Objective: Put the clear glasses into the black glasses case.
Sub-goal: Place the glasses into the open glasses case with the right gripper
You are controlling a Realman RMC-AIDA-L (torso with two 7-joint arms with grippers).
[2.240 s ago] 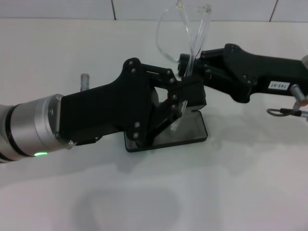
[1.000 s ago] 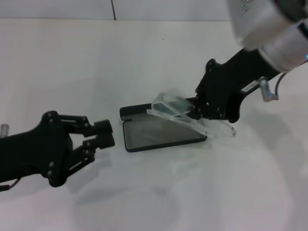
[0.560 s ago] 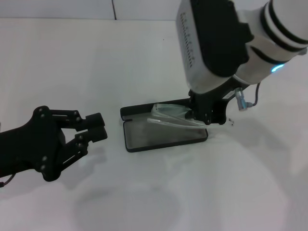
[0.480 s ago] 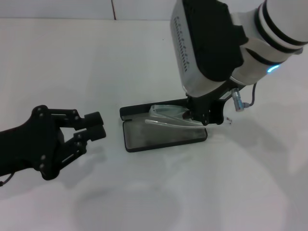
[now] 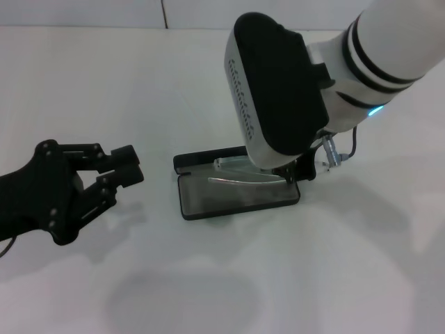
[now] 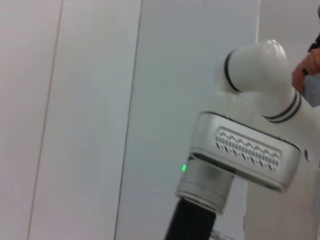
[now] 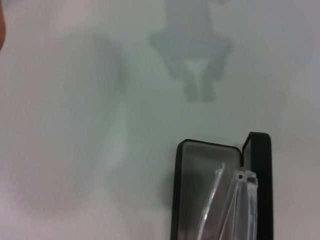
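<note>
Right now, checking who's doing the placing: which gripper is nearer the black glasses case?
Right. The right gripper is at the black glasses case, holding the clear glasses; the left gripper is off to its left, apart.

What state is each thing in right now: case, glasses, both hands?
black glasses case: open, flat on the table.
clear glasses: folded, held by the right hand above the case's open tray.
left hand: off to the case's side, holding nothing.
right hand: over the case's far end, hidden by its arm.

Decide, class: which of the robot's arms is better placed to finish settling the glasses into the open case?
The right. Its end effector is directly over the black glasses case, holding the clear glasses above it. The left end effector hangs beside the case, apart from it.
</note>
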